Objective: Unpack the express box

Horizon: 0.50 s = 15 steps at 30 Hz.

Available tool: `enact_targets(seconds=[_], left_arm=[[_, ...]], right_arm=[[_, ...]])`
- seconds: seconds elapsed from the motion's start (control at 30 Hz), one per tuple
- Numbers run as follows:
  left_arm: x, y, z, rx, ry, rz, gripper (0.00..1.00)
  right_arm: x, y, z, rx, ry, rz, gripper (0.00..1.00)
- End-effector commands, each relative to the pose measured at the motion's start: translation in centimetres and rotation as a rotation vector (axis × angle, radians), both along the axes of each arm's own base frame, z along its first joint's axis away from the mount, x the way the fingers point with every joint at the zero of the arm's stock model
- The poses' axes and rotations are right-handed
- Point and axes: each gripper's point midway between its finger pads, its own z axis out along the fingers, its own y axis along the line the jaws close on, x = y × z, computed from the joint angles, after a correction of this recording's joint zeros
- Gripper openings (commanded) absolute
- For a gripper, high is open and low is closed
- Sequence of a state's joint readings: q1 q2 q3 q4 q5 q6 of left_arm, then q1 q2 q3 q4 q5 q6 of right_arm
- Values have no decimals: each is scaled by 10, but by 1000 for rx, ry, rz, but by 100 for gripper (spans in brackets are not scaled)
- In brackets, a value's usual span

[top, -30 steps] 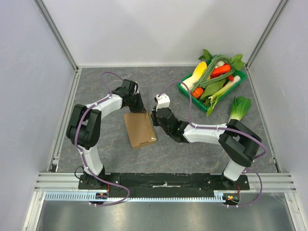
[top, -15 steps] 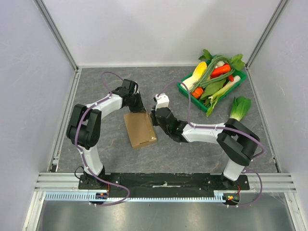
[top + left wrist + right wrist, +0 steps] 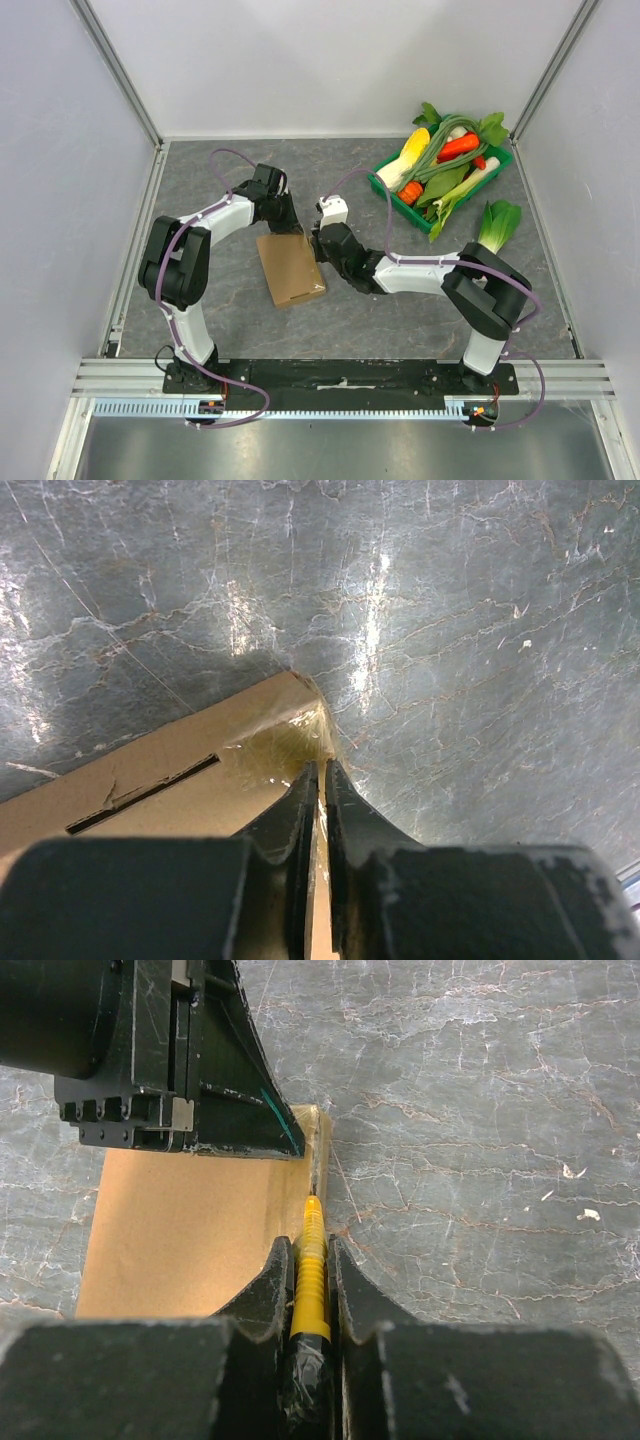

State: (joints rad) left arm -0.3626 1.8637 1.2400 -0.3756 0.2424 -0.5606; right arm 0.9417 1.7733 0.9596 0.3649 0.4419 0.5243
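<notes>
Cardboard express box (image 3: 290, 268) lies on the table (image 3: 350, 335). Right gripper (image 3: 311, 1247) pinches a yellow tool (image 3: 310, 1285). Left gripper (image 3: 321, 773) is nearly pressed together at its corner, grip unclear.

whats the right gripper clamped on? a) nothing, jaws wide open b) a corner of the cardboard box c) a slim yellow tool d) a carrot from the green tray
C: in the right wrist view the right gripper is shut around a slim yellow tool, its tip at the edge of the express box.
</notes>
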Motion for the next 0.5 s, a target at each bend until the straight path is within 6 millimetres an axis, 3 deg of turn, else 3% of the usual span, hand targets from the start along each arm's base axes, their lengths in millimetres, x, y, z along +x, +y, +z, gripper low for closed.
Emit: enact_targets(seconds=[0.0, 0.23, 0.37, 0.47], left_arm=[[-6, -5, -5, -7, 55, 11, 14], [13, -24, 37, -108, -27, -3, 25], [15, -26, 24, -102, 2, -5, 20], [6, -21, 5, -71, 60, 11, 10]], right_arm=[[1, 8, 4, 12, 19, 17, 0], [1, 15, 12, 9, 4, 52, 0], [1, 18, 14, 13, 2, 65, 0], [1, 19, 16, 12, 5, 70, 0]])
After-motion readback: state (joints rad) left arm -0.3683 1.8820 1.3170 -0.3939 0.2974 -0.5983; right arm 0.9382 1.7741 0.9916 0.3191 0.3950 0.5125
